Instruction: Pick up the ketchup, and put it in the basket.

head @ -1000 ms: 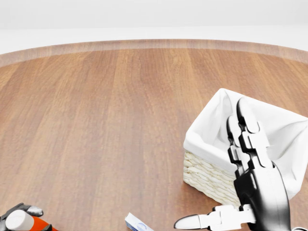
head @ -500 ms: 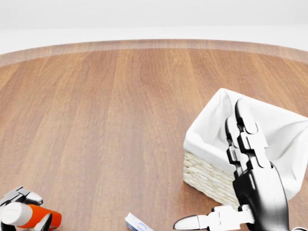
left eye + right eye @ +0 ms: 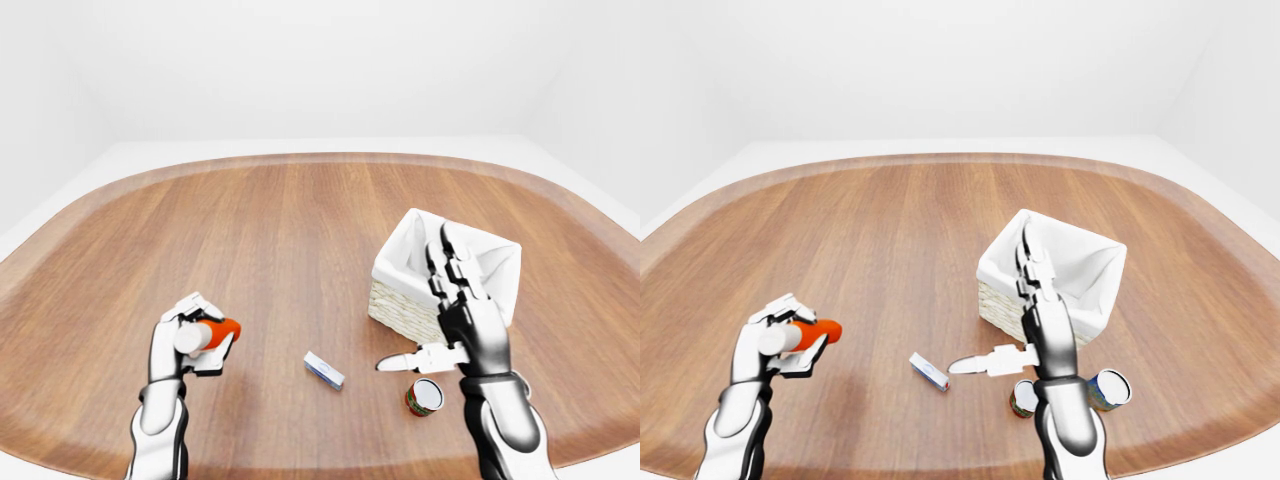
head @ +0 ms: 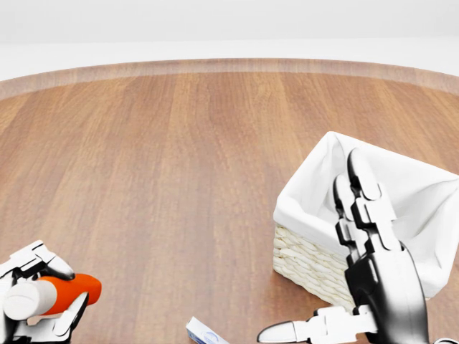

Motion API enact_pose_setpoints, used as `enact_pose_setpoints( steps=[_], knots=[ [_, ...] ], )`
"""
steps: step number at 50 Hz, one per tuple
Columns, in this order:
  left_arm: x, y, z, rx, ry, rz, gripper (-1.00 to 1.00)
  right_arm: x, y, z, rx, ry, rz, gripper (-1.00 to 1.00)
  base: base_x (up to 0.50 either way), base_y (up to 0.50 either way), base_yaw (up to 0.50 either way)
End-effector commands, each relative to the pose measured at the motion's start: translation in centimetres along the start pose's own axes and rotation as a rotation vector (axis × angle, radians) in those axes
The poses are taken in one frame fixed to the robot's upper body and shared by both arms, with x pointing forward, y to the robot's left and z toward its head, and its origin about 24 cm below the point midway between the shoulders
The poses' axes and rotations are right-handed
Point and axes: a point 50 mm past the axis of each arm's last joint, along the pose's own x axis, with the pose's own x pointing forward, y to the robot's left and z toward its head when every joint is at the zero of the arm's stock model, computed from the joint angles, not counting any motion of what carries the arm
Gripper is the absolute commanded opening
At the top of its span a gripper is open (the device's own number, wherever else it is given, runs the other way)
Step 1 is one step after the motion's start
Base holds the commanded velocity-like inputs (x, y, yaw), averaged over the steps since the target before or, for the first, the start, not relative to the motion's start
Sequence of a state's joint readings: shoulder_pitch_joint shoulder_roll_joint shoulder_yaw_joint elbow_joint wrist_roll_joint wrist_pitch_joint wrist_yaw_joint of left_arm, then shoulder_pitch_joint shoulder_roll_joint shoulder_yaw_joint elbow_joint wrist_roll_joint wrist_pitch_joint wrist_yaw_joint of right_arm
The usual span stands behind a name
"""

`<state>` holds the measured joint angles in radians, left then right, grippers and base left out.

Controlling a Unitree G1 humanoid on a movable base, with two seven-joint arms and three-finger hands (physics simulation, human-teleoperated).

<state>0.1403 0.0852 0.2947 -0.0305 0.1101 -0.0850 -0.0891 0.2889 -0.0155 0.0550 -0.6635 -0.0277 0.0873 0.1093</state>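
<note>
Wooden table [image 3: 300, 230] under white walls. Left hand [image 3: 192, 338] clamps the ketchup [image 3: 205, 333], lifted, well left of the basket [image 3: 445, 270]. Right hand [image 3: 455, 320] spread, empty, just beside basket. Carry step under way; next needs travel rightward over the rim, then release.

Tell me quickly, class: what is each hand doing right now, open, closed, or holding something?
Left hand: closed around the ketchup, lifted off the table.
Right hand: open, fingers spread, holding nothing, beside the basket.
</note>
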Motion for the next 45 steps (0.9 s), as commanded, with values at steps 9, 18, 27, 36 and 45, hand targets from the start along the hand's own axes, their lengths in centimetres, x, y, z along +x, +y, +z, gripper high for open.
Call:
enact_pose_setpoints(
  steps=[9,18,27,36,45],
  knots=[
    [1.8,-3.6,4.7,-0.010,-0.150,-0.074,-0.93,0.0,0.3,-0.2,0.003,0.012,0.010,1.00,0.00,0.00,0.00],
    [2.7,-5.2,6.0,-0.021,-0.171,-0.098,-0.93,0.0,0.2,-0.3,0.003,0.012,0.010,1.00,0.00,0.00,0.00],
    [3.0,-7.1,8.0,-0.027,-0.216,-0.138,-0.92,0.0,0.2,-0.2,0.003,0.010,0.009,1.00,0.00,0.00,0.00],
    [2.3,-9.3,10.3,-0.051,-0.306,-0.194,-0.91,0.0,0.2,-0.3,0.002,0.014,0.010,1.00,0.00,0.00,0.00],
    [0.7,-11.3,12.9,-0.074,-0.414,-0.258,-0.92,0.0,0.2,-0.2,0.002,0.010,0.009,1.00,0.00,0.00,0.00]
  ],
)
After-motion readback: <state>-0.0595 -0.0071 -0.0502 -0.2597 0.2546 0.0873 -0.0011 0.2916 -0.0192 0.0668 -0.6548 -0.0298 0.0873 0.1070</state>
